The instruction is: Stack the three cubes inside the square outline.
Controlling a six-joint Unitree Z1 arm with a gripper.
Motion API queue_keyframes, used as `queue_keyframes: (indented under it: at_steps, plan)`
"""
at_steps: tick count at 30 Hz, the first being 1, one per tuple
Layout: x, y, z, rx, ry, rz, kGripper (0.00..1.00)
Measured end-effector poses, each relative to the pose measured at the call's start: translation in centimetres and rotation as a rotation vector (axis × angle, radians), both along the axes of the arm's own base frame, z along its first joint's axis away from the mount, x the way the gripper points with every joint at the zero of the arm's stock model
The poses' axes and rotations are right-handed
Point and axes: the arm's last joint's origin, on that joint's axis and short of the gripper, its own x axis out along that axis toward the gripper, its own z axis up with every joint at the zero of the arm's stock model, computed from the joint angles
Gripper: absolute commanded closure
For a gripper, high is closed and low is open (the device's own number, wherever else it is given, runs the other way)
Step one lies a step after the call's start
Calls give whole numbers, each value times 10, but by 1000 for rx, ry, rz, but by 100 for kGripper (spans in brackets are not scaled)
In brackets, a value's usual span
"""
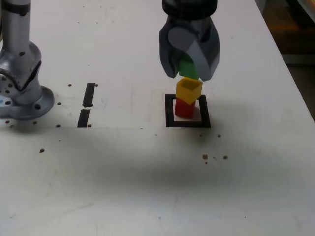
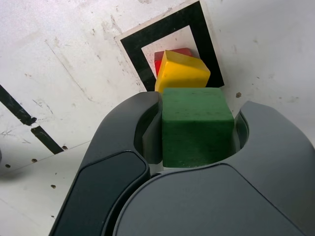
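The red cube (image 1: 184, 109) sits inside the black square outline (image 1: 170, 110) on the table. On top of it rests the yellow cube (image 1: 189, 90), turned a little off the red one's edges. My gripper (image 1: 188, 69) hangs straight above this stack, shut on the green cube (image 1: 187, 67), whose underside is just over the yellow cube's top; contact cannot be told. In the wrist view the green cube (image 2: 197, 125) fills the gap between the dark fingers (image 2: 123, 147), with the yellow cube (image 2: 182, 73), a sliver of the red cube (image 2: 158, 58) and the outline (image 2: 162, 27) beyond it.
The arm's silver base (image 1: 22, 83) stands at the exterior view's left. Two short black bars (image 1: 86, 104) lie on the white table between the base and the outline. The table's edge (image 1: 290, 69) runs along the exterior view's right side. Small dark specks dot the surface.
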Motion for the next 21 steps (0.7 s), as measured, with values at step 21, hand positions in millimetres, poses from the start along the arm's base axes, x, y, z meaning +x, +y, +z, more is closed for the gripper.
queue_keyframes:
  at_steps: [21]
  plan:
    - [2,4,-21,-6,5,14,42]
